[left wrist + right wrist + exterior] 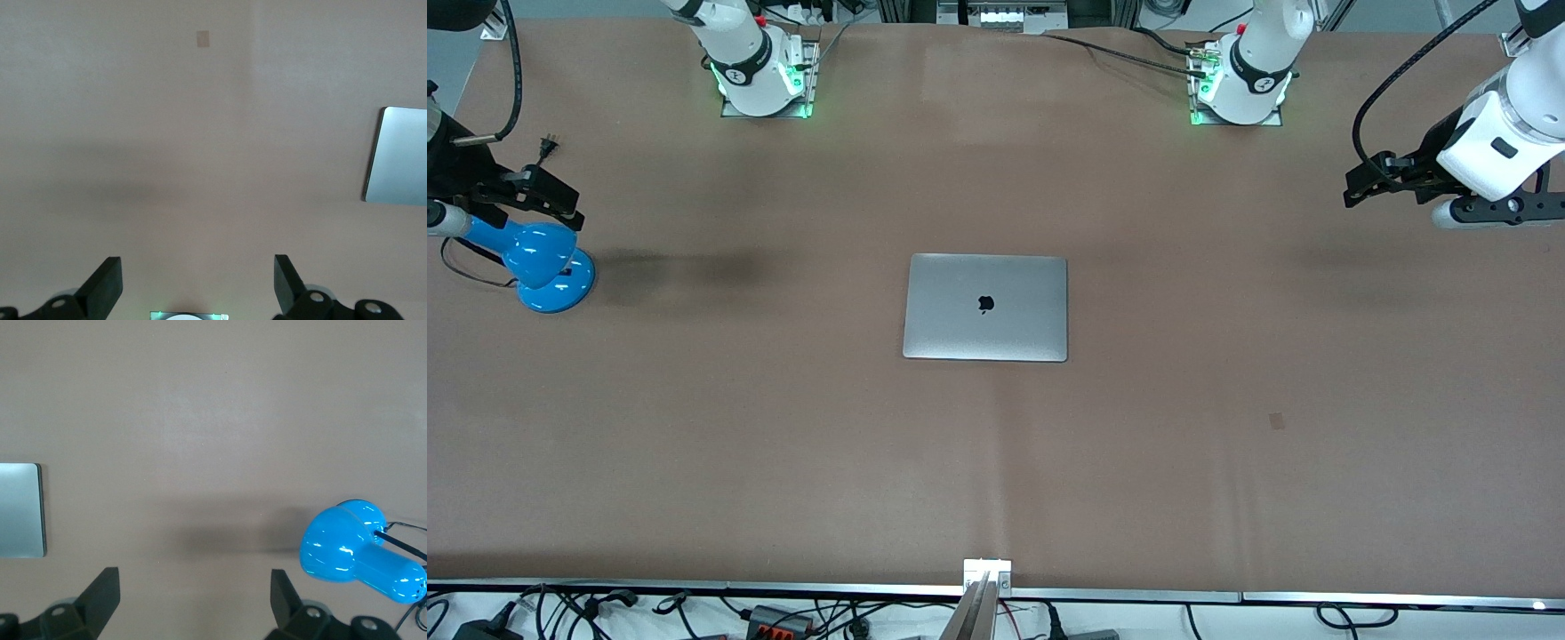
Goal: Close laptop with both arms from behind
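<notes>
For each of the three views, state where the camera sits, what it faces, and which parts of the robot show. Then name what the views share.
Front view: high across the table, facing both arm bases; closed laptop mid-table, blue desk lamp toward the right arm's end; left gripper and right gripper hang over the table ends.
Left wrist view: looks down on the table; its open fingers and a laptop edge show.
Right wrist view: looks down; open fingers, lamp, laptop edge.
Shared: the laptop appears in all three views, the lamp in two.
</notes>
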